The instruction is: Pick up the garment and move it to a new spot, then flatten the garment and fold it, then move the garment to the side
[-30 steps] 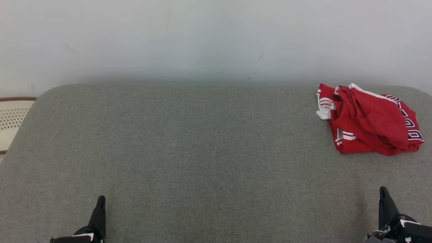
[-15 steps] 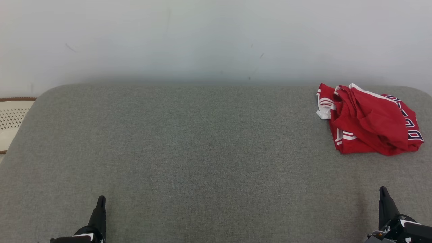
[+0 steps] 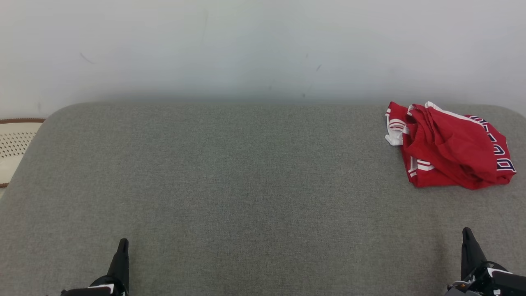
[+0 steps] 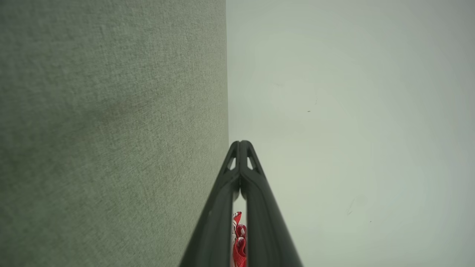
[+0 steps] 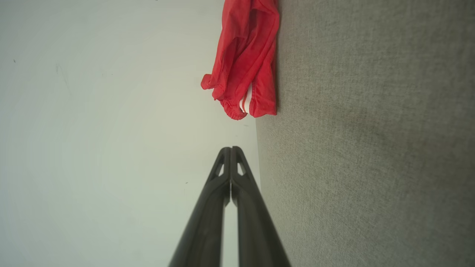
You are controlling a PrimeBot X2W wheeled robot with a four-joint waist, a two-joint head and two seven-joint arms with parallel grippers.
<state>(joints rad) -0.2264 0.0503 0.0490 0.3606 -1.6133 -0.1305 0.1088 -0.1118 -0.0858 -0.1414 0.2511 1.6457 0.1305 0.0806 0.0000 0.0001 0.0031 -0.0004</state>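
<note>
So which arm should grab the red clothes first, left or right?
Right, probably. The red garment lies bunched at the far right of the grey surface, straight ahead of the right fingers. The left fingers sit across the surface from it. Both are shut, so they'd open first.

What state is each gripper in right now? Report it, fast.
Left gripper: closed, holding nothing.
Right gripper: closed, holding nothing; the red garment lies apart from it.
</note>
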